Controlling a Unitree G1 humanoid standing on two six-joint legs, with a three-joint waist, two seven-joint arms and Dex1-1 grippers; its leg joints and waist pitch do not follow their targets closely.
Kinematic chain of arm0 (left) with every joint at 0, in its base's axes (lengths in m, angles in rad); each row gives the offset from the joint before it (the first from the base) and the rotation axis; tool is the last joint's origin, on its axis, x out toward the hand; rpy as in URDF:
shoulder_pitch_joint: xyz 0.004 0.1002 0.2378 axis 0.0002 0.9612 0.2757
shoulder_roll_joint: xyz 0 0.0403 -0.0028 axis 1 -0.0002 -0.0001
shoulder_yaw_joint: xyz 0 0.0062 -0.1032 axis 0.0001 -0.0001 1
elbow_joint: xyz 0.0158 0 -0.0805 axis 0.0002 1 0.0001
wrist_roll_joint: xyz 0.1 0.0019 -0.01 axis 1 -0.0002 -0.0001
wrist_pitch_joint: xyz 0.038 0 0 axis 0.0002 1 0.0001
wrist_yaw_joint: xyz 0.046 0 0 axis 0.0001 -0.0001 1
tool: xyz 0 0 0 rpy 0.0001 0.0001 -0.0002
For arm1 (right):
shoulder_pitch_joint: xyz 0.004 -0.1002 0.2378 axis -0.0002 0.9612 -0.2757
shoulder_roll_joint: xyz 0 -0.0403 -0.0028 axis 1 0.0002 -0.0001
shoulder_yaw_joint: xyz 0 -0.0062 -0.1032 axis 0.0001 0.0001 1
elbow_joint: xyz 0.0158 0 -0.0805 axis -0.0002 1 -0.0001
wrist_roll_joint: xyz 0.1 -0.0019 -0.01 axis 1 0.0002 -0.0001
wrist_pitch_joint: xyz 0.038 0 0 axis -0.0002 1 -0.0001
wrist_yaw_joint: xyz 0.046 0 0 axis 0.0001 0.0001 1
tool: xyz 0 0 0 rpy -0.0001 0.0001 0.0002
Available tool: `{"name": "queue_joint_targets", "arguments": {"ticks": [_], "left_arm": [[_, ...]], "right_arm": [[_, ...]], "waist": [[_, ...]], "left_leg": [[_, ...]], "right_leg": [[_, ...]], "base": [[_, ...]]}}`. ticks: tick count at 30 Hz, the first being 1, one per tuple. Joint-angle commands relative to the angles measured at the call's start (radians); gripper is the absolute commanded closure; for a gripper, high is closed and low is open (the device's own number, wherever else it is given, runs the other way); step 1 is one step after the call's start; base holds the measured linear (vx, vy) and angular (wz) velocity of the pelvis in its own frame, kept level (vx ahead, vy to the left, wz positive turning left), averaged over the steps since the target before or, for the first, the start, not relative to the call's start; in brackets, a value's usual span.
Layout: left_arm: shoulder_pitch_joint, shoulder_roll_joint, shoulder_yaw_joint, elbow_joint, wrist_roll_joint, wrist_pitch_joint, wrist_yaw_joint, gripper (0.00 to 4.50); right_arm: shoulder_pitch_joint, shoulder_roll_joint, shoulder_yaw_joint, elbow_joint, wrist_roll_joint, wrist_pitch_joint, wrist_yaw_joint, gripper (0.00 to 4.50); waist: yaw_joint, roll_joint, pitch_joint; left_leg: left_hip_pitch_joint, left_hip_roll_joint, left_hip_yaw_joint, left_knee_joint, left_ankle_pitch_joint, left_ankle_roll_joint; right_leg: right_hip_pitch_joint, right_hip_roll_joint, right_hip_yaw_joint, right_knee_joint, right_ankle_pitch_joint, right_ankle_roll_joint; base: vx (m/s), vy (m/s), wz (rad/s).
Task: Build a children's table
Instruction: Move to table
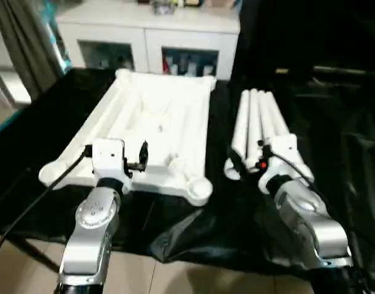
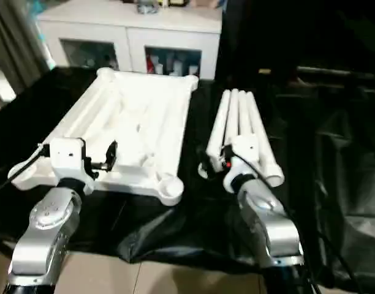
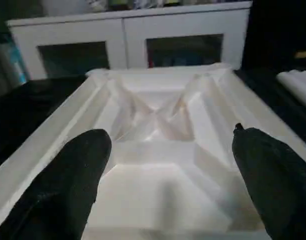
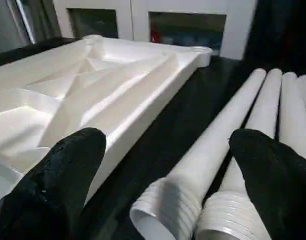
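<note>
Hovering nearest the camera, the left gripper (image 3: 163, 185) is held wide open and empty over the near edge of the table top (image 1: 157, 122), and the right gripper (image 4: 158, 185) is likewise spread wide and empty just above the threaded ends of the legs (image 1: 258, 122). Nothing is grasped by either. The table top is laid upside down, its ribbed underside and rounded corner sockets (image 1: 200, 187) turned upward, presumably so that the legs can be screwed in from above. The four legs are laid side by side, touching, just beside the top on the robot's right, threaded ends toward the robot, which is judged to suit a pick by the right gripper. No leg has been fitted yet, so the build is judged to be at its start.

The parts are carried on a desk covered by a black cloth (image 1: 193, 236), which is seen hanging crumpled over the near edge above a pale tiled floor (image 1: 175, 278). Beyond the desk a white cabinet (image 1: 151, 37) with glass-fronted compartments is seen, and a curtain (image 1: 28, 43) at the far left.
</note>
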Motion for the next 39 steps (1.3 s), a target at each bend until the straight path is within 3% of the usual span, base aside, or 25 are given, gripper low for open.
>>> {"name": "queue_joint_targets", "arguments": {"ticks": [1,3,4,7,8,9,11,13,14,15,16,17,18,19,20,21,24,25,26,31,32,34,37,38,39], "left_arm": [[0.004,0.002,-0.009,-0.011,0.005,0.008,-0.006,0.08],[0.005,0.001,-0.010,-0.014,0.004,0.011,-0.008,0.08],[0.006,0.002,-0.010,-0.015,0.003,0.011,-0.009,0.08],[0.008,0.002,-0.011,-0.018,0.002,0.013,-0.009,0.08],[0.009,0.004,-0.010,-0.018,0.003,0.012,-0.009,0.08],[0.009,0.004,-0.011,-0.018,0.003,0.012,-0.009,0.08],[0.010,0.008,-0.015,-0.019,0.004,0.001,-0.013,0.08],[0.011,0.012,-0.019,-0.021,0.004,-0.006,-0.018,0.08],[0.011,0.015,-0.023,-0.022,0.004,-0.007,-0.024,0.08],[0.013,0.020,-0.027,-0.022,-0.001,-0.008,-0.037,0.08],[0.017,0.035,-0.035,-0.026,-0.010,-0.011,-0.066,0.08],[0.019,0.042,-0.039,-0.027,-0.013,-0.012,-0.078,0.08],[0.020,0.047,-0.041,-0.028,-0.016,-0.013,-0.087,0.08],[0.026,0.070,-0.058,-0.030,-0.028,-0.005,-0.134,0.08],[0.034,0.102,-0.078,-0.026,-0.041,-0.009,-0.195,0.08],[0.037,0.120,-0.087,-0.022,-0.048,-0.017,-0.230,0.08],[0.036,0.141,-0.096,-0.014,-0.067,-0.040,-0.287,0.08],[0.030,0.142,-0.094,-0.013,-0.066,-0.059,-0.289,0.08],[0.026,0.143,-0.095,-0.011,-0.061,-0.070,-0.288,0.08],[-0.008,0.103,-0.065,0.016,-0.079,-0.022,-0.233,0.08],[-0.012,0.095,-0.056,0.024,-0.087,-0.017,-0.224,0.08],[-0.026,0.077,-0.039,0.044,-0.093,-0.014,-0.201,0.08],[-0.040,0.067,-0.057,0.066,-0.034,-0.060,-0.156,0.08],[-0.047,0.073,-0.076,0.068,0.017,-0.073,-0.125,0.08],[-0.052,0.078,-0.088,0.069,0.052,-0.079,-0.103,0.08]], "right_arm": [[0.003,-0.006,0.002,-0.020,-0.010,0.017,0.007,0.00],[0.002,-0.011,0.004,-0.018,-0.010,0.016,0.012,0.00],[0.000,-0.014,0.006,-0.017,-0.011,0.013,0.014,0.00],[-0.003,-0.013,0.002,-0.013,-0.008,0.009,0.011,0.00],[-0.004,-0.011,-0.003,-0.013,-0.005,0.013,0.005,0.00],[-0.005,-0.009,-0.007,-0.013,-0.002,0.015,0.002,0.00],[-0.004,-0.010,-0.010,-0.014,-0.009,0.018,0.000,0.00],[-0.001,-0.010,-0.011,-0.016,-0.013,0.018,0.001,0.00],[0.002,-0.009,-0.013,-0.019,-0.014,0.019,-0.002,0.00],[0.008,-0.006,-0.018,-0.027,-0.014,0.022,-0.009,0.00],[0.018,-0.005,-0.022,-0.043,-0.012,0.028,-0.016,0.00],[0.022,-0.005,-0.023,-0.049,-0.011,0.031,-0.018,0.00],[0.024,-0.005,-0.024,-0.053,-0.010,0.033,-0.020,0.00],[0.037,-0.011,-0.023,-0.078,-0.006,0.045,-0.014,0.00],[0.052,-0.030,-0.018,-0.115,0.003,0.069,0.010,0.00],[0.061,-0.045,-0.014,-0.135,0.010,0.083,0.028,0.00],[0.068,-0.078,-0.011,-0.157,0.020,0.093,0.064,0.00],[0.063,-0.089,-0.019,-0.154,0.014,0.094,0.061,0.00],[0.059,-0.094,-0.022,-0.150,0.009,0.095,0.058,0.00],[0.057,-0.087,-0.050,-0.141,0.000,0.142,0.015,0.00],[0.061,-0.081,-0.055,-0.146,0.003,0.150,0.007,0.00],[0.070,-0.071,-0.064,-0.158,0.010,0.171,-0.010,0.00],[0.092,-0.041,-0.087,-0.174,0.026,0.198,-0.052,0.00],[0.096,-0.029,-0.095,-0.172,0.028,0.201,-0.067,0.00],[0.097,-0.022,-0.100,-0.171,0.029,0.204,-0.077,0.00]], "waist": [[-0.007,-0.002,-0.037],[0.007,-0.026,-0.040],[0.013,-0.031,-0.044],[0.016,0.020,-0.047],[-0.012,0.050,-0.063],[-0.054,0.039,-0.095],[-0.021,0.021,-0.078],[-0.005,0.000,-0.094],[0.000,-0.052,-0.105],[0.006,-0.093,-0.108],[0.059,-0.086,-0.096],[0.061,-0.088,-0.101],[0.072,-0.072,-0.107],[0.073,-0.049,-0.103],[0.062,-0.012,-0.092],[0.045,-0.008,-0.087],[0.044,-0.012,-0.069],[0.042,-0.021,-0.054],[0.043,-0.001,-0.054],[0.026,-0.019,-0.057],[0.014,-0.021,-0.072],[0.035,-0.056,-0.080],[0.083,-0.067,-0.076],[0.084,-0.068,-0.073],[0.069,-0.060,-0.071]], "left_leg": [[-0.048,0.036,-0.034,-0.105,-0.544,0.033],[-0.068,0.020,-0.001,-0.007,-0.246,0.081],[-0.108,0.032,-0.001,0.024,-0.130,0.108],[-0.094,0.049,-0.022,-0.055,-0.110,0.146],[0.031,0.080,-0.097,-0.103,-0.162,0.200],[0.159,0.180,-0.165,-0.094,-0.030,0.253],[0.122,0.170,-0.129,-0.073,0.252,0.352],[0.101,0.110,-0.067,-0.037,0.691,0.377],[0.072,-0.002,-0.013,0.034,0.772,0.286],[0.008,-0.068,0.011,0.037,0.593,0.254],[-0.044,-0.048,-0.014,0.072,0.220,0.188],[-0.057,-0.028,-0.025,0.065,0.165,0.157],[-0.081,-0.010,-0.034,0.039,0.185,0.097],[-0.089,0.001,-0.031,0.003,0.240,0.061],[-0.062,0.028,-0.021,-0.036,0.310,0.063],[-0.024,0.044,-0.014,-0.040,0.290,0.071],[-0.008,0.052,0.007,-0.057,0.040,0.111],[-0.004,0.059,0.029,-0.074,-0.201,0.059],[0.000,0.058,0.030,-0.076,-0.249,0.033],[-0.022,0.050,0.028,-0.087,-0.259,-0.013],[0.040,0.024,0.090,-0.023,-0.274,-0.059],[-0.030,-0.005,0.093,-0.006,-0.194,0.009],[-0.067,-0.035,0.023,0.115,-0.138,0.053],[-0.087,-0.048,-0.018,0.134,-0.115,0.039],[-0.072,-0.057,-0.044,0.102,-0.088,0.027]], "right_leg": [[0.070,-0.090,0.055,-0.101,-0.671,-0.005],[0.090,-0.182,0.075,-0.176,-0.928,0.001],[0.116,-0.214,0.055,-0.181,-0.913,-0.007],[0.125,-0.104,-0.029,-0.138,-0.565,-0.077],[0.046,-0.005,-0.038,-0.045,-0.347,-0.106],[-0.087,0.010,0.029,0.089,-0.169,-0.077],[-0.156,-0.009,0.077,0.141,-0.054,0.022],[-0.188,-0.026,0.108,0.100,0.174,0.054],[-0.160,-0.064,0.157,0.000,0.494,-0.017],[-0.081,-0.066,0.193,0.002,0.606,-0.029],[-0.030,-0.170,0.285,-0.052,0.589,-0.174],[-0.006,-0.176,0.298,-0.039,0.682,-0.246],[0.030,-0.145,0.282,-0.005,0.900,-0.352],[0.020,-0.086,0.245,0.006,0.954,-0.378],[-0.032,-0.020,0.186,0.018,0.713,-0.342],[-0.069,0.006,0.160,0.010,0.372,-0.303],[-0.075,-0.020,0.168,-0.033,0.019,-0.279],[-0.073,-0.033,0.171,-0.061,-0.231,-0.250],[-0.076,-0.035,0.173,-0.066,-0.289,-0.228],[-0.065,-0.041,0.174,-0.082,-0.431,-0.102],[-0.133,0.008,0.209,-0.116,-0.523,-0.062],[-0.066,-0.003,0.310,-0.113,-0.532,-0.070],[-0.023,-0.091,0.485,-0.167,-0.689,-0.109],[-0.024,-0.072,0.515,-0.165,-0.673,-0.101],[-0.045,-0.005,0.496,-0.158,-0.589,-0.092]], "base": [[0.031,-0.030,0.38],[0.048,-0.020,0.41],[0.087,0.016,0.51],[0.118,0.031,0.60],[0.150,0.040,0.71],[0.243,0.037,0.58],[0.257,0.042,0.24],[0.152,0.015,0.11],[0.111,-0.007,0.08],[0.002,-0.046,0.19],[0.031,-0.021,0.31],[0.031,-0.021,0.31],[0.060,-0.034,0.14],[-0.008,-0.066,0.03],[-0.008,-0.066,0.03],[0.000,0.000,0.00],[-0.012,-0.002,0.08],[-0.064,-0.014,0.23],[-0.064,-0.014,0.23],[-0.062,-0.014,0.05],[-0.064,-0.025,-0.02],[-0.011,0.003,-0.38],[-0.012,0.050,-0.49],[-0.020,0.097,-0.48],[-0.036,0.161,-0.58]]}}
